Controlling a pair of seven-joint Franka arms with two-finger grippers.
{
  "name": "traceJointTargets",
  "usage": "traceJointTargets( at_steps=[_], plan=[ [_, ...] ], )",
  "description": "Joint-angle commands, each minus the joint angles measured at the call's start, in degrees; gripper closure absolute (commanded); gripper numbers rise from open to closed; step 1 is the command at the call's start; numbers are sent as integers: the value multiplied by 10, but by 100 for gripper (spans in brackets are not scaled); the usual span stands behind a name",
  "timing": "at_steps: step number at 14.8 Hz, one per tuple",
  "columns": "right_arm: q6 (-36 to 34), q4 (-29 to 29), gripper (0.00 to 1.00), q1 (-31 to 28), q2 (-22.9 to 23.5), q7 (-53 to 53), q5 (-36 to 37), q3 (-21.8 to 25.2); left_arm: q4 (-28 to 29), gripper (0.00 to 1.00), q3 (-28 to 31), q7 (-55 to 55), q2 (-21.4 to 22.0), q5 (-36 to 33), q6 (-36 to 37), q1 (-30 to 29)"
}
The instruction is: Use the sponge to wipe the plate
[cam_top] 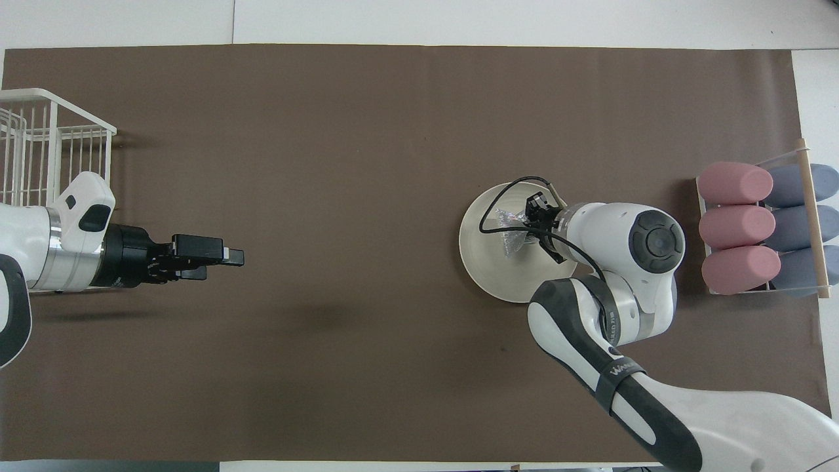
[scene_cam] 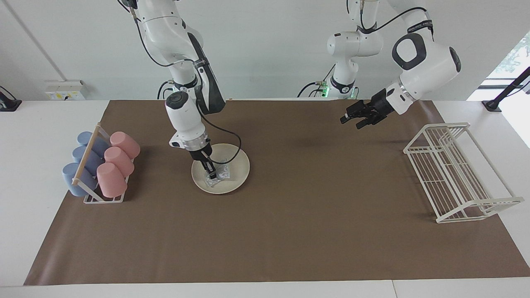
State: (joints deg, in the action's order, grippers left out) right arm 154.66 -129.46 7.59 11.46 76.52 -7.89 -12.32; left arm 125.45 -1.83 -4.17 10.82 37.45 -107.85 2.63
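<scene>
While the right hand (scene_cam: 212,175) is pressing down into the plate (scene_cam: 238,174), it is clenching the sponge (scene_cam: 220,176), which is lying on the plate's surface directly under and beside the fingertips. That plate is sitting on the tabletop (scene_cam: 290,231) toward the right arm's end, near the cup rack (scene_cam: 101,165). Waiting, the left hand (scene_cam: 350,117) is hanging released over bare tabletop.

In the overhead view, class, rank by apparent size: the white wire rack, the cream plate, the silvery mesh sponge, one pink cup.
1. Round cream plate
2. Pink cup
3. Silvery mesh sponge
White wire rack: cut off by the edge, unranked.
</scene>
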Motion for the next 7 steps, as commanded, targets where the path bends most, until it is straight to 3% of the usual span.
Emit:
traceJointTargets(
  at_steps=[1, 5, 7],
  plan=[
    [8, 2, 100, 46, 17, 83, -4, -4, -2, 0, -4, 14, 3, -12, -9, 1],
    [6, 8, 100, 42, 14, 72, -3, -3, -2, 0, -4, 24, 3, -12, -18, 4],
    [-54, 45, 100, 39, -16, 77, -3, -2, -2, 0, -4, 25, 3, -12, -18, 4]
  ],
)
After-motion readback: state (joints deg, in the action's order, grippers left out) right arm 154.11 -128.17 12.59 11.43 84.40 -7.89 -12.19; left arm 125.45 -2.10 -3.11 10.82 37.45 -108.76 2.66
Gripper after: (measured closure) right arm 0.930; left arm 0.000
